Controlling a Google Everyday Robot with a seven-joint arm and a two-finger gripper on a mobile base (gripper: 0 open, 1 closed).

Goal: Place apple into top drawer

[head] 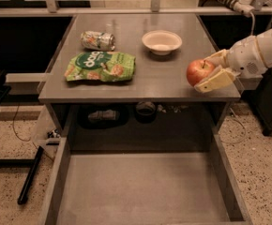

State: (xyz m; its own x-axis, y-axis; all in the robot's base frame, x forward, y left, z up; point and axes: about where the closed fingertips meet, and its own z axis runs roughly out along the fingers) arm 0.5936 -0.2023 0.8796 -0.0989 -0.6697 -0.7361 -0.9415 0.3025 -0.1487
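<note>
The red apple [199, 71] with a short stem is held in my gripper [210, 73] above the right front corner of the grey tabletop [164, 76]. The gripper comes in from the right on a white arm, its tan fingers [214, 81] shut around the apple. The top drawer [140, 191] is pulled open below the table front, a wide grey tray with low side walls and nothing in it. The apple is lifted clear of the table, still over the tabletop.
On the tabletop lie a green snack bag [101, 66], a crushed can [97, 40] and a white bowl [162, 41]. Dark items sit on a shelf under the table [145, 111]. A black bar [30, 175] lies on the speckled floor at left.
</note>
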